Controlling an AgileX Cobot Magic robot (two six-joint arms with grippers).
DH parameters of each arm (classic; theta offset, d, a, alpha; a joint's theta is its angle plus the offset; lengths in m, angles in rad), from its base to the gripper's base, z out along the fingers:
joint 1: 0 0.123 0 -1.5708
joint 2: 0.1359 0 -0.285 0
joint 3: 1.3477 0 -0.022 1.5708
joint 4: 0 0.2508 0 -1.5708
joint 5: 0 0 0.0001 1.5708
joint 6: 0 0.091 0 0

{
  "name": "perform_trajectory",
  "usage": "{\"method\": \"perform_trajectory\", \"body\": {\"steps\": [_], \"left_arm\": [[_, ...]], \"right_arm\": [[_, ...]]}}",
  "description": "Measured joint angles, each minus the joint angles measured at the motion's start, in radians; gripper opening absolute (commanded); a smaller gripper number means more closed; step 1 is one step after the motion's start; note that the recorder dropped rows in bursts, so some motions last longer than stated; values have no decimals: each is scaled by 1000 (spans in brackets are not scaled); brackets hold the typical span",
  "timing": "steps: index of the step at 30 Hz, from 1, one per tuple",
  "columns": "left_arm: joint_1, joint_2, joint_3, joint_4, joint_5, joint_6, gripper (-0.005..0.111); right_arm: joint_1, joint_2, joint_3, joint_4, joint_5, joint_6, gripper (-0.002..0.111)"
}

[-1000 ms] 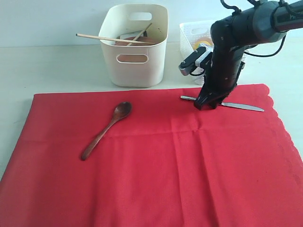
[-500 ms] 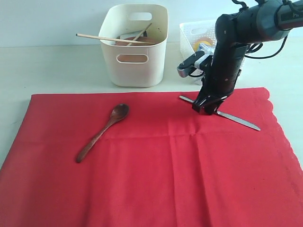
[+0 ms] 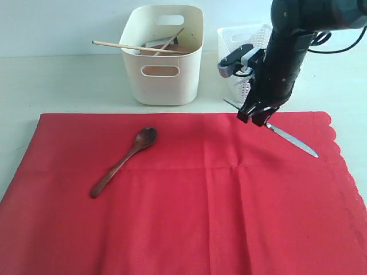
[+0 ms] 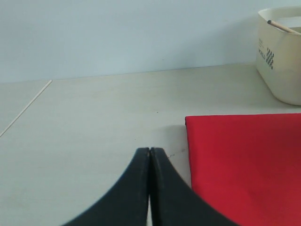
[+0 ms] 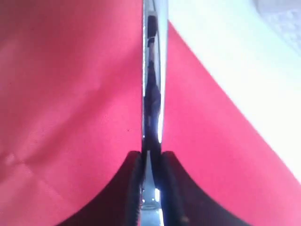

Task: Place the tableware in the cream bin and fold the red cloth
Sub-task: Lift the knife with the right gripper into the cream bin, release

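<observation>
Pale tabletop (image 4: 94, 117); checkered sticker (image 4: 269, 57) on cream bin (image 4: 288, 82), print unreadable.

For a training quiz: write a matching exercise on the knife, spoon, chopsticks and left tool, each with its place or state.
Things:
1 silver table knife
2 dark wooden spoon
3 chopsticks
4 left tool

States:
A in the cream bin
B shut, empty
C lying on the red cloth
D gripped by the right tool

Pairs: 1-D, 2-C, 3-A, 4-B

red cloth (image 3: 200, 200), cream bin (image 3: 163, 91), silver knife (image 3: 292, 140)
</observation>
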Motion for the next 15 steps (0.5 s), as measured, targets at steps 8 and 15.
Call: {"method": "perform_trajectory", "body": {"steps": [8,15], "left_arm": [[0,0,0,0,0,0,1],[0,0,0,0,0,0,1]], "right_arm": [[0,-181,0,393,-251,-226,0],[2,-201,0,1156,-473,-901,0]]}}
